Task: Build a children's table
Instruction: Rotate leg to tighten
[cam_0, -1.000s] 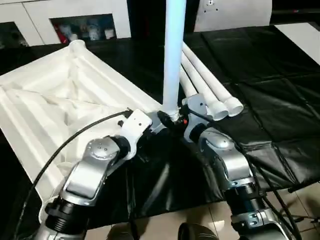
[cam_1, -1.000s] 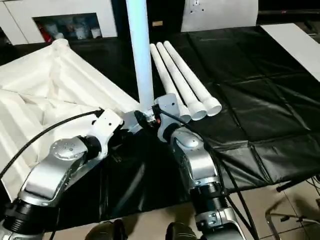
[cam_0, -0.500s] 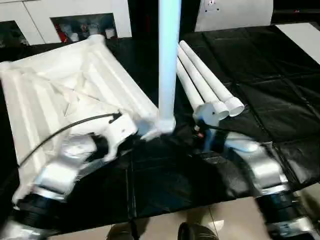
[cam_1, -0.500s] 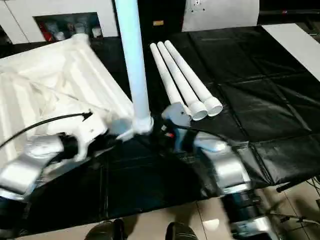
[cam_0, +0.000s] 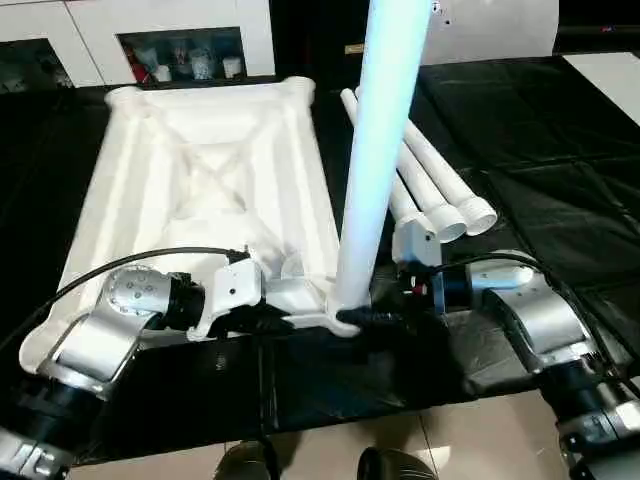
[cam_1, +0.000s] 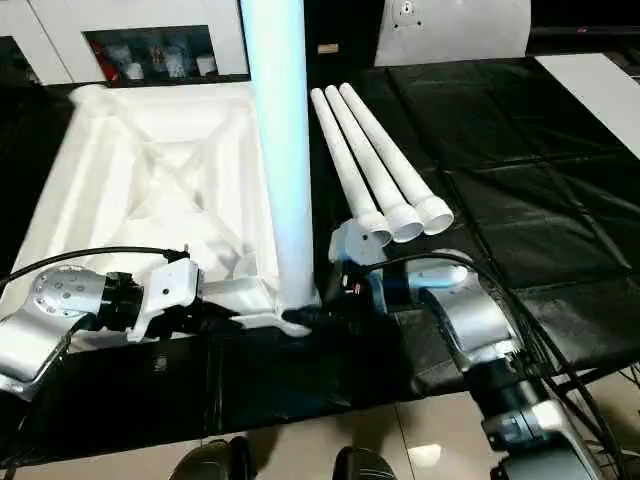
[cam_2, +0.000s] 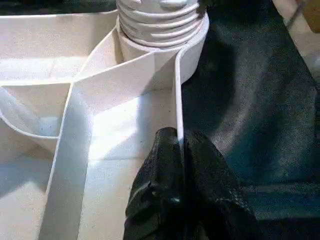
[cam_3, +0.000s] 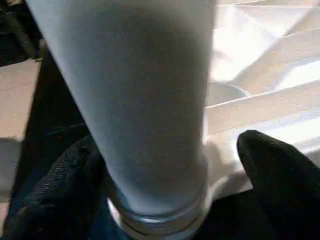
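While my left gripper (cam_2: 180, 150) pinched the tabletop's rim (cam_2: 177, 90) and my right gripper (cam_3: 175, 170) straddled the upright leg (cam_0: 375, 150) with fingers spread, that half-threaded leg risked tipping.

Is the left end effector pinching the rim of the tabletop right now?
Yes, in the left wrist view the left end effector has its two black fingers closed on the thin upright rim of the tabletop.

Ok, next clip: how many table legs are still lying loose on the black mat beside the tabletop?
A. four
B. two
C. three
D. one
C: three loose legs lie side by side on the black mat next to the upside-down tabletop, while a fourth leg stands upright in the tabletop's near corner socket.
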